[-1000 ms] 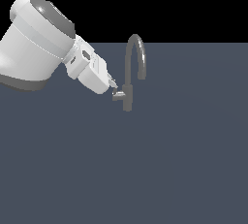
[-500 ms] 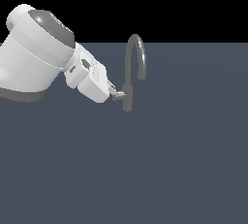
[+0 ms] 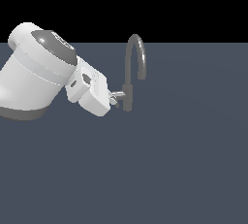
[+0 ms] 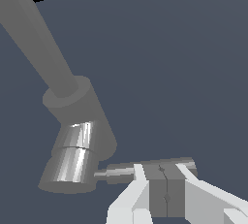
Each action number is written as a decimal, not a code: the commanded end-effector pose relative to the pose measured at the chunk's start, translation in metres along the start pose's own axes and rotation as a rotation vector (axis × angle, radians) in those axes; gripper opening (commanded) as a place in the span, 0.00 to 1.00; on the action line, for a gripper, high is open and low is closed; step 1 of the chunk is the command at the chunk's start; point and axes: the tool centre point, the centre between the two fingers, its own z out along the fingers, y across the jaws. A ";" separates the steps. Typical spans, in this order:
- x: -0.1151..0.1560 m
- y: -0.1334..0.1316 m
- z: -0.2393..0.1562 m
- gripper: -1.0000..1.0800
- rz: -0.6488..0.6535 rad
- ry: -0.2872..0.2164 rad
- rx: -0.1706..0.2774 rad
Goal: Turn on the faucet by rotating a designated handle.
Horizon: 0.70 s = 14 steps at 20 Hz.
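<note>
claw (image 4: 159,182) now pressed closer to faucet (image 3: 131,72), at handle (image 4: 145,169)

text: none readable | labels/brands: none | numbers/signs: none | checked: exterior view and wrist view

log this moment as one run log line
stage: at handle | gripper: fingers together beside handle rod, no grasp seen | faucet: upright | water: none visible
</note>
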 end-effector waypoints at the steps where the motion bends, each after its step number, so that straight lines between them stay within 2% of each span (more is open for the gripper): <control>1: -0.005 0.002 0.010 0.00 0.000 0.004 -0.008; 10: -0.032 0.008 0.047 0.00 0.001 0.007 -0.033; 11: -0.023 -0.008 0.019 0.00 0.013 0.005 0.019; 14: -0.029 -0.012 0.028 0.00 0.011 0.005 0.010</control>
